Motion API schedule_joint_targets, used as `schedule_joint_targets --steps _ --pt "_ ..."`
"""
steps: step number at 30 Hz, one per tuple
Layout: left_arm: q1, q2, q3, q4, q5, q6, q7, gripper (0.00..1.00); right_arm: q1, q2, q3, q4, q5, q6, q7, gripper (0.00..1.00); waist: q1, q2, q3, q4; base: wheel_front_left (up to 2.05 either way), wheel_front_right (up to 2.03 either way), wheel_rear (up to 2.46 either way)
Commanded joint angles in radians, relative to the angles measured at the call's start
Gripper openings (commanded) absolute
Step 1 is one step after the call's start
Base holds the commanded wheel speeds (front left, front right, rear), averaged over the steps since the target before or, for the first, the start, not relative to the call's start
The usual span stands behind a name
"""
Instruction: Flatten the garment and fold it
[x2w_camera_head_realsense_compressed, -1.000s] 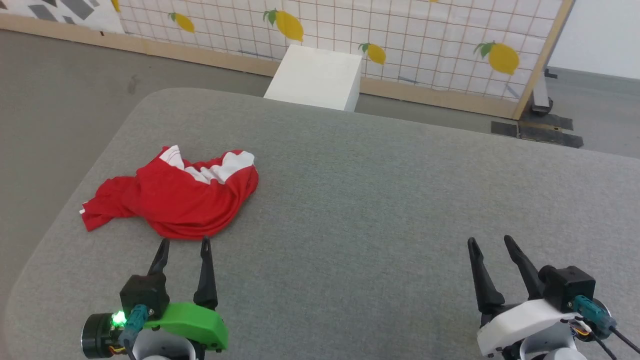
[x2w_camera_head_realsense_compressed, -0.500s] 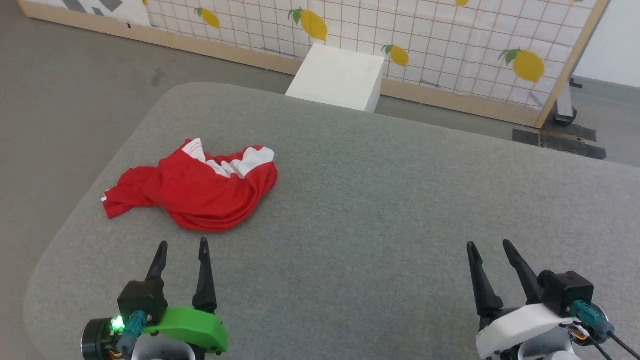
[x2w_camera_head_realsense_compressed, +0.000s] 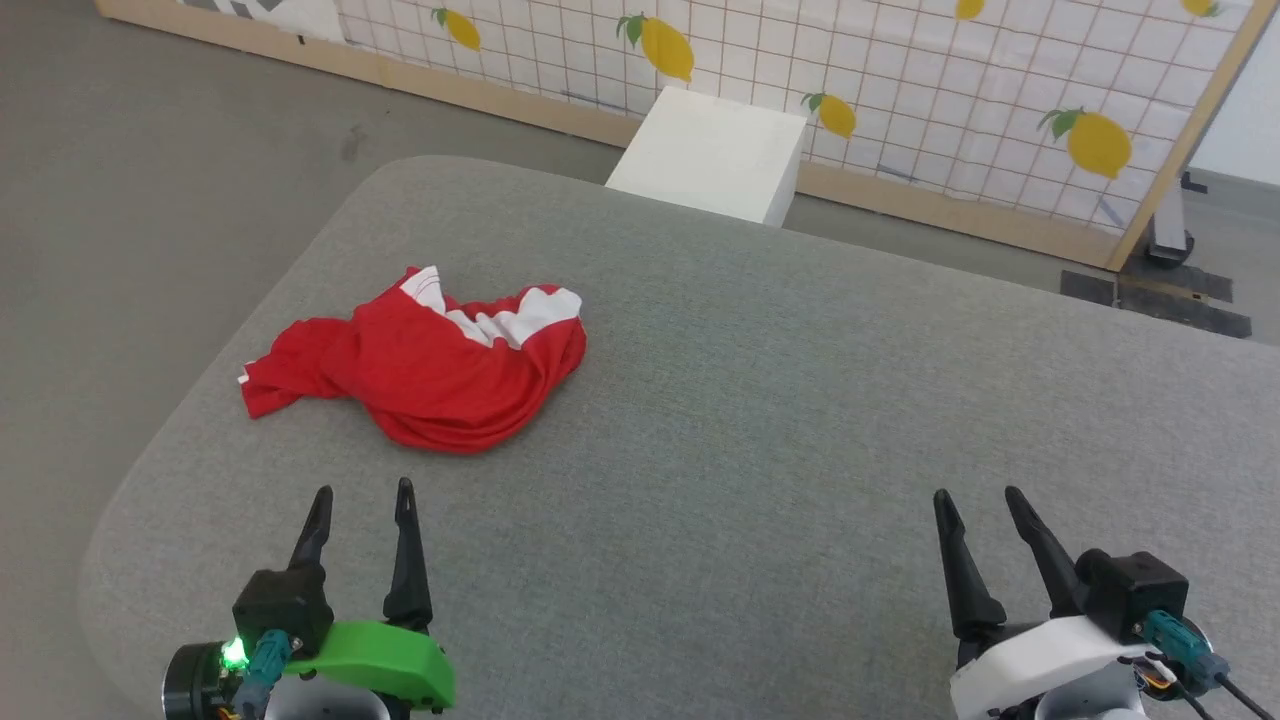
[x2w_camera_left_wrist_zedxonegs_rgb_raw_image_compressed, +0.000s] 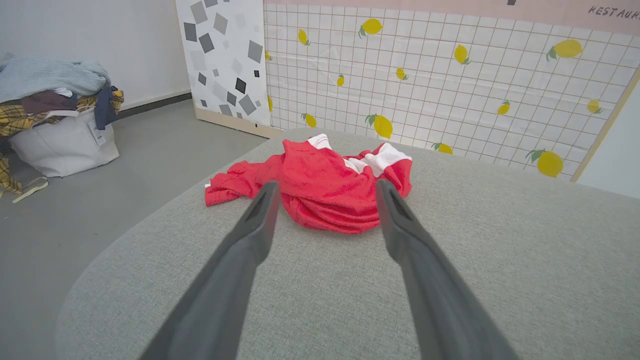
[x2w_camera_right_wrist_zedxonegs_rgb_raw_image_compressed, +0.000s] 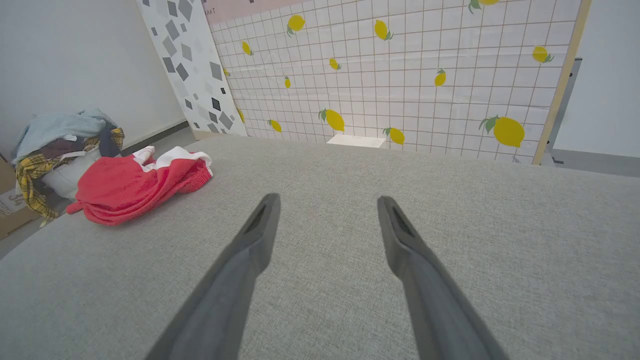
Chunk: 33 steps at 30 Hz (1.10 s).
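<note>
- Garment: a bright red, thin fabric garment (x2w_camera_head_realsense_compressed: 430, 370) with white band trim and white panels lies crumpled in a heap on the grey cloth-covered table with rounded corners (x2w_camera_head_realsense_compressed: 780, 430). It sits toward the table's far left corner. One red end trails leftward near the edge, and the white parts show on the far side.
- Left gripper (x2w_camera_head_realsense_compressed: 363, 490), green housing: its two long dark fingers are spread apart with nothing between them. They point at the heap from just short of its near edge and do not touch it.
- Right gripper (x2w_camera_head_realsense_compressed: 976, 495), white housing: its fingers are likewise spread and empty, over bare table at the near right, well apart from the garment.
- Surroundings: a white rectangular box (x2w_camera_head_realsense_compressed: 712, 150) stands on the floor just beyond the table's far edge. Behind it is a wood-framed white grid panel printed with yellow lemons (x2w_camera_head_realsense_compressed: 930, 90). A white basket heaped with clothes (x2w_camera_left_wrist_zedxonegs_rgb_raw_image_compressed: 62, 142) stands on the floor to the left.
</note>
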Motion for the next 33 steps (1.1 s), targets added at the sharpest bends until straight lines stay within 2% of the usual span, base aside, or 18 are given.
schedule_joint_targets --steps 1,16,25,30,33 --pt "0.017 -0.005 -0.002 0.005 -0.015 0.006 -0.013 1.0 0.017 0.001 0.001 0.009 0.013 -0.001 -0.014 1.0 0.0 0.0 0.002 0.008 0.0 0.0 0.0" --pt "0.024 -0.005 -0.01 0.023 -0.034 0.015 -0.047 1.0 0.02 0.001 0.005 0.045 0.033 -0.002 -0.048 1.0 0.0 0.0 -0.001 0.064 0.0 0.0 0.0" --pt "0.021 -0.005 -0.009 0.024 -0.028 0.013 -0.047 1.0 0.02 0.001 0.005 0.04 0.017 -0.002 -0.048 1.0 0.0 0.0 -0.001 0.056 0.0 0.0 0.0" --pt "-0.022 0.008 -0.014 0.058 -0.023 -0.017 -0.047 1.0 0.009 0.001 0.006 0.022 -0.009 -0.002 -0.046 1.0 0.0 0.0 0.012 0.037 0.0 0.0 0.0" --pt "-0.111 0.026 -0.015 0.113 -0.039 -0.043 -0.021 1.0 -0.011 0.001 0.002 -0.001 -0.03 -0.002 -0.032 1.0 0.0 0.0 0.043 0.012 0.0 0.0 0.0"
